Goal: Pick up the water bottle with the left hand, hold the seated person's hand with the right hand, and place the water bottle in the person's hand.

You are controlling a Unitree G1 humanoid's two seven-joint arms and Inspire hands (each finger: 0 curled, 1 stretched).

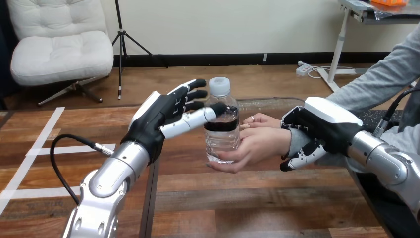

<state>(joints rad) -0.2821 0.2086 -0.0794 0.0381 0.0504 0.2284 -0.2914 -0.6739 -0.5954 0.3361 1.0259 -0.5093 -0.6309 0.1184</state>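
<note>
Handover step. Bottle (222,130) sits in person's hand (258,147); left hand (163,116) spread wide, thumb touching bottle; right hand (323,130) curled round the wrist (294,141). Next, likely: draw left hand clear.

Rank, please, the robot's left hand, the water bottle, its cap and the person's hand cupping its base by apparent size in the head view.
1. left hand: largest, though possibly nearer the camera.
2. water bottle and person's hand: too alike to rank.
3. cap: smallest.
</note>
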